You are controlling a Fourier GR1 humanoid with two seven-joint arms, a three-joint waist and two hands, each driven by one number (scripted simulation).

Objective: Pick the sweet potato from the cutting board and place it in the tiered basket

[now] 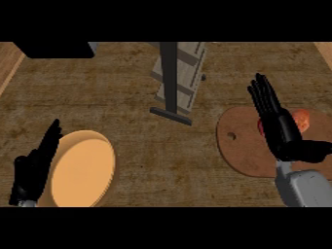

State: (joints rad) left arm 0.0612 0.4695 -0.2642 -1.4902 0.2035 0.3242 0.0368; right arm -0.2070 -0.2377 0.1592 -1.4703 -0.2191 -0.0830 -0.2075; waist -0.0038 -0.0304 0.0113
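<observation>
Nearest me, at the lower left, my left hand rests with its fingers straight and pointing up, just beside the left rim of a round tan plate lying on the brown worktop. At the lower right my grey forearm comes in, and my right hand stretches over the brown cutting board, fingers straight and close together, thumb out to the right, pinching nothing. The sweet potato lies on the board; a red item peeks out on the left of my fingers, and the orange sweet potato shows on their right. I cannot tell whether they touch it. Farther off, mid-worktop, stands the tiered basket, its dark post rising from a slatted frame.
</observation>
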